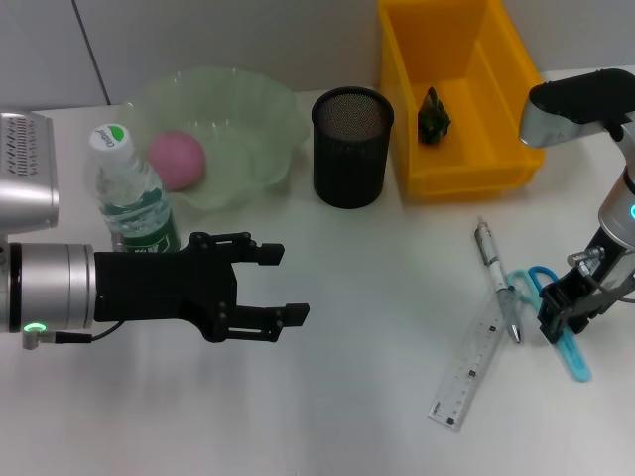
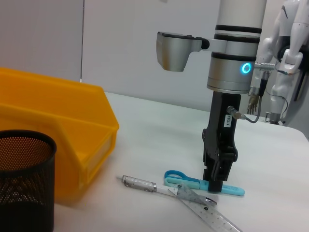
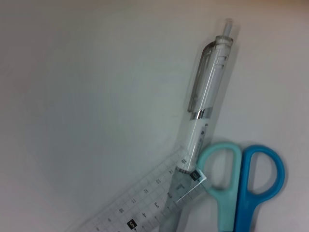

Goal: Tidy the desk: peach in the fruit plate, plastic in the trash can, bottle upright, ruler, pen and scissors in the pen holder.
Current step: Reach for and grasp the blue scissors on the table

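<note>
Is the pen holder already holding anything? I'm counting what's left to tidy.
No: the head view shows the pen holder empty, with the pen, ruler and scissors lying on the desk.

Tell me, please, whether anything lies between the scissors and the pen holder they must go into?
The pen and clear ruler lie beside the scissors on the side facing the mesh pen holder. Both lie flat, so a lifted carry should clear them.

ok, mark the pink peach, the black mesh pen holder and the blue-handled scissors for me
pink peach (image 1: 177, 159), head view, middle of its rounded top.
black mesh pen holder (image 1: 352, 159), head view, front of the mesh wall.
blue-handled scissors (image 3: 260, 169), right wrist view, darker blue handle loop.
</note>
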{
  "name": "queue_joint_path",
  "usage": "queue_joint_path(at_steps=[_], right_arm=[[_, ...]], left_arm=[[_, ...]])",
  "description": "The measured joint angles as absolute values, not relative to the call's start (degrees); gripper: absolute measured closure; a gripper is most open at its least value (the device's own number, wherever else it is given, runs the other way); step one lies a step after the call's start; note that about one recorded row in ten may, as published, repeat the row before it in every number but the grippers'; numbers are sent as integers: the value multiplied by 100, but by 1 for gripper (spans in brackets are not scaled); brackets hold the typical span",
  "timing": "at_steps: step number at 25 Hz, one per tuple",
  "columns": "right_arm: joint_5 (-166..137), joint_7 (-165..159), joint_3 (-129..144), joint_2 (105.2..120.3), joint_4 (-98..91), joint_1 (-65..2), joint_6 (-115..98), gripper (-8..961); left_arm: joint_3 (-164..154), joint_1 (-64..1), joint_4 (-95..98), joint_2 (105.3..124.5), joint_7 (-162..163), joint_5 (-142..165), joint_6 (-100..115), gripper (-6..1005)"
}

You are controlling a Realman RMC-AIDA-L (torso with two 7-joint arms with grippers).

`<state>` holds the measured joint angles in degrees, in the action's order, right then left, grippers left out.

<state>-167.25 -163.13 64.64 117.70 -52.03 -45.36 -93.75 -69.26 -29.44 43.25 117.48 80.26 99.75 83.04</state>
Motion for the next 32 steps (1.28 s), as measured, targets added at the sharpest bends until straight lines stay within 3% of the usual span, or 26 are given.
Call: queue_joint_path(at_steps=[32], right_arm=[[-16725, -16275, 6478, 11751, -5065, -4588, -9352, 653]], left_arm=[[-6926, -2926, 4377, 11778, 8033, 9975, 8315, 185]])
